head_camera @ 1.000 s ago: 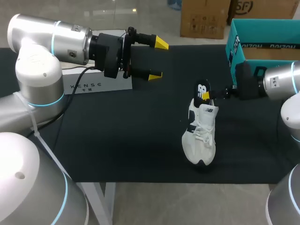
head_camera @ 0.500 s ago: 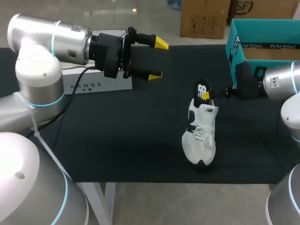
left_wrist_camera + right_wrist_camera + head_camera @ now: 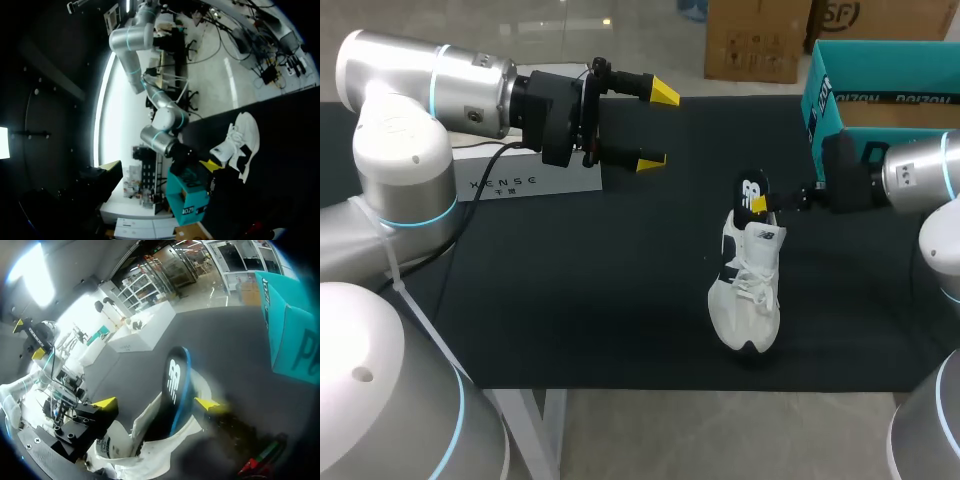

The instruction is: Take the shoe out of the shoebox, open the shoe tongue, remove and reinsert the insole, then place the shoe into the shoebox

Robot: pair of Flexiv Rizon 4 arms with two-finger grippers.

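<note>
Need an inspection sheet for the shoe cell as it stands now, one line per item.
surface: black table, carrying the shoe and two boxes.
job's things: white shoe on its sole, outside the box; insole standing up out of its heel; teal shoebox at the far right, open.
clutter: white box behind the left arm.
grippers: left tool open, in the air, touching nothing; right tool open, insole between its fingers.
cables: black cable hanging from the left wrist.
surroundings: brown cardboard boxes on the floor beyond the table.

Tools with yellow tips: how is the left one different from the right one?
The left tool hangs far from the shoe; the right tool sits at the shoe's heel. Nothing is between the left tool's tips; the insole sticking out of the shoe stands between the right tool's. Both are open.
</note>
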